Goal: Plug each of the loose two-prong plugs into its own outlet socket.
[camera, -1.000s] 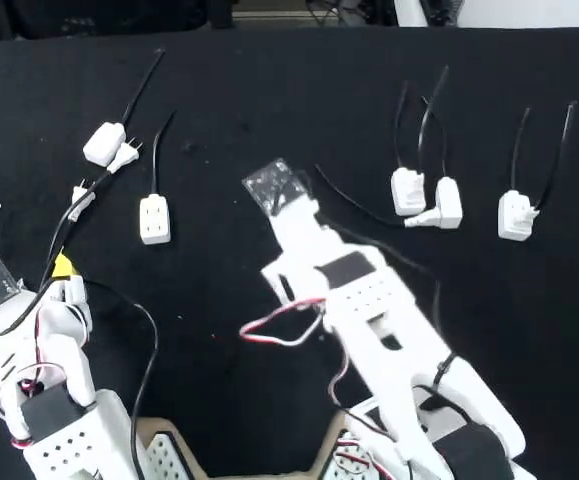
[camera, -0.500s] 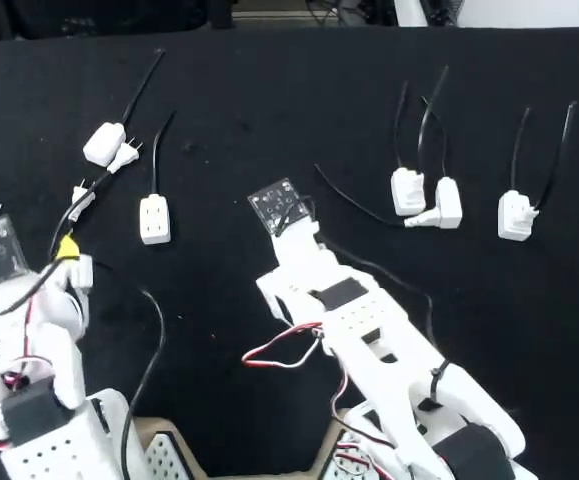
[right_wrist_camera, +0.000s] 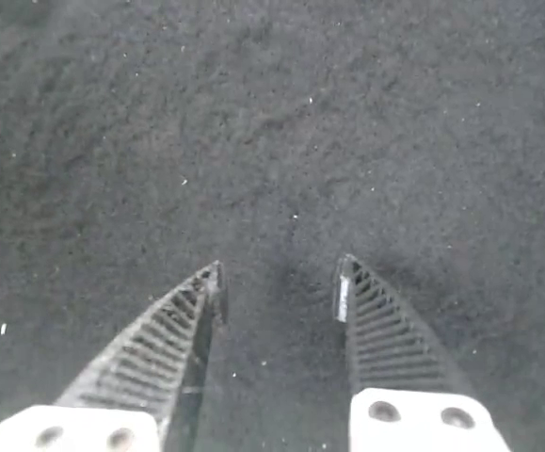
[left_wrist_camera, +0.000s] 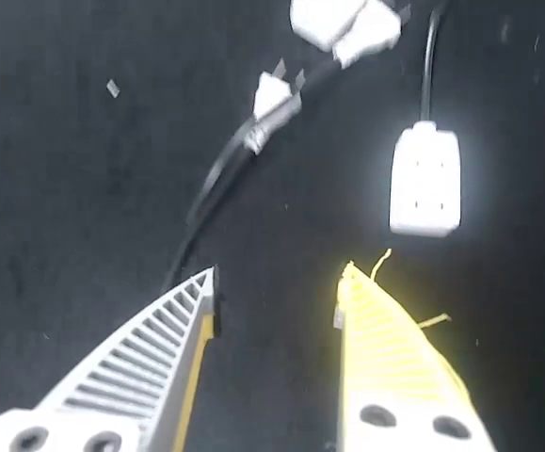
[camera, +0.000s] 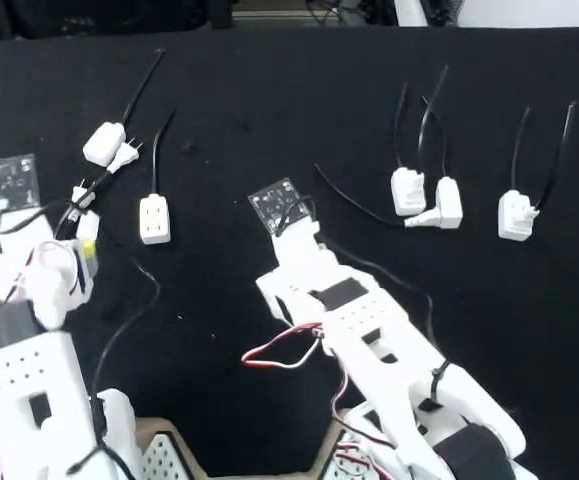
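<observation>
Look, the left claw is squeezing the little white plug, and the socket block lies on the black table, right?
Not quite. The left wrist view shows the left gripper open and empty; the little white plug lies loose ahead of it. The socket block does lie on the black table.

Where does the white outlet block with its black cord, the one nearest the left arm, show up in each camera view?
High view: the outlet block, left part of the table.
Left wrist view: the outlet block, just past the yellow finger.
Right wrist view: the open right end effector above another stretch of table.
Shared landmark: the loose plug on its black cord beside the block.
</observation>
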You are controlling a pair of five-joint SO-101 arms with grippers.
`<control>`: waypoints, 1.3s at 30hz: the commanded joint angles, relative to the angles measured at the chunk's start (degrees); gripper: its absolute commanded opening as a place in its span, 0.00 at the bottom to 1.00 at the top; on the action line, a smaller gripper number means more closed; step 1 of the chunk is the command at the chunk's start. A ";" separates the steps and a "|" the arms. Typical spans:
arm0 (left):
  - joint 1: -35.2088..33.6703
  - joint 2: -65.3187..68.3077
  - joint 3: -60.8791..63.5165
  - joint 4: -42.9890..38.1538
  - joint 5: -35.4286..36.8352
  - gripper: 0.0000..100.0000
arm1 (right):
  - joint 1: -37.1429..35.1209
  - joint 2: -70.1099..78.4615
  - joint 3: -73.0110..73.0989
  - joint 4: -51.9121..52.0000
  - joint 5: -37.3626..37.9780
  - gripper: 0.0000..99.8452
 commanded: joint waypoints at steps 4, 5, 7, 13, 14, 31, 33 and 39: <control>-2.86 9.76 -4.09 0.09 -5.27 0.22 | -0.88 -2.15 -0.04 -1.23 -0.26 0.18; -3.30 10.90 -4.09 0.00 -5.80 0.22 | -0.88 -2.15 -0.04 -1.23 -0.26 0.18; -3.56 12.75 -3.65 -0.53 -7.21 0.22 | -0.88 -2.15 -0.04 -1.23 -0.26 0.18; -2.77 22.59 -7.60 -1.49 -10.90 0.28 | -0.88 -2.15 -0.13 -1.14 -0.26 0.18; -1.36 24.44 -9.98 -0.44 -10.90 0.29 | -0.88 -2.15 -0.13 -1.05 -0.26 0.18; 16.31 67.52 -50.68 2.11 -0.09 0.29 | -0.97 -2.15 -0.04 -1.05 -0.53 0.18; 16.31 73.76 -55.16 2.11 0.09 0.30 | -0.97 -2.15 -0.04 -1.05 -0.53 0.18; 16.31 85.10 -63.87 2.20 2.20 0.29 | -0.97 -2.15 -0.04 -1.05 -0.53 0.18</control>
